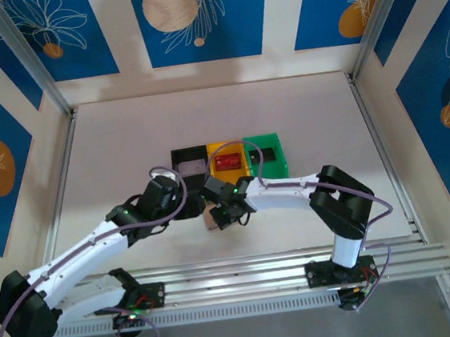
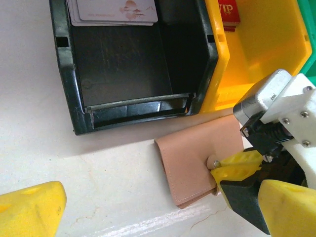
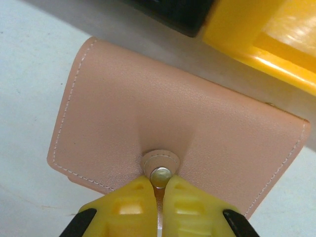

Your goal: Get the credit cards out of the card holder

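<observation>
In the left wrist view, the left gripper (image 2: pixel 158 205) stands wide open and holds nothing, with its yellow fingers (image 2: pixel 29 210) at the bottom corners. At upper left, the black bin (image 2: pixel 64 74) holds pale cards (image 2: pixel 113 12). The folded tan card holder (image 2: pixel 190 153) lies flat on the desk (image 2: pixel 39 148) at lower centre, just in front of the bins. At right, the right gripper (image 2: pixel 236 168) is pinched closed on its snap tab (image 3: pixel 160 165). At upper right, a dark red credit card (image 2: pixel 231 12) lies in the yellow bin (image 2: pixel 222 74).
</observation>
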